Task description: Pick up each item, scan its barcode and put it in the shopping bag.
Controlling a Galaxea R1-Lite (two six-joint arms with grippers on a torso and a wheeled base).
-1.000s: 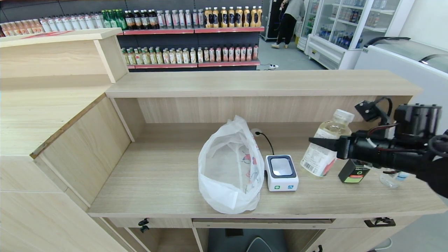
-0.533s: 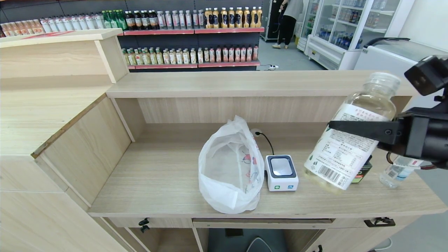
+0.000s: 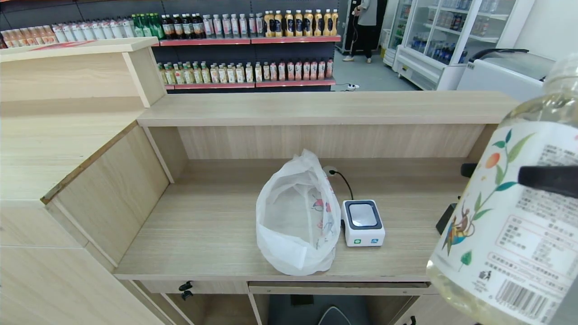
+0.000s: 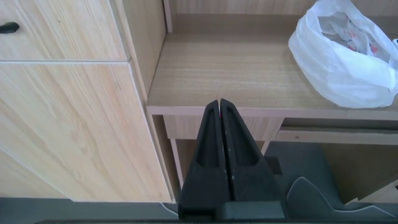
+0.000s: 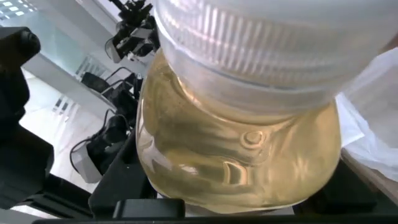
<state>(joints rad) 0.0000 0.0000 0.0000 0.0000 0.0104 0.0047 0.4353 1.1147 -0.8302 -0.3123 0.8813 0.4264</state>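
Note:
A clear bottle of pale yellow drink [image 3: 510,216] with a white cap and a printed label hangs tilted in the air at the right, close to the head camera, barcode low on its label. A black finger [image 3: 548,180] of my right gripper crosses the label. In the right wrist view my right gripper [image 5: 236,202] is shut on the bottle [image 5: 236,143]. The white shopping bag [image 3: 295,216] stands open mid-counter, with the white scanner [image 3: 362,221] just right of it. My left gripper [image 4: 219,106] is shut and empty, below the counter's front edge, away from the bag [image 4: 345,56].
A small black box [image 3: 447,216] lies on the wooden counter [image 3: 203,225] behind the bottle, mostly hidden. The scanner's cable [image 3: 344,180] runs to the back wall. A raised ledge [image 3: 325,106] borders the counter at the back, a side panel [image 3: 113,189] at the left.
My right gripper has lifted the bottle from the counter's right side, up and towards the head camera. The bag and scanner have not moved.

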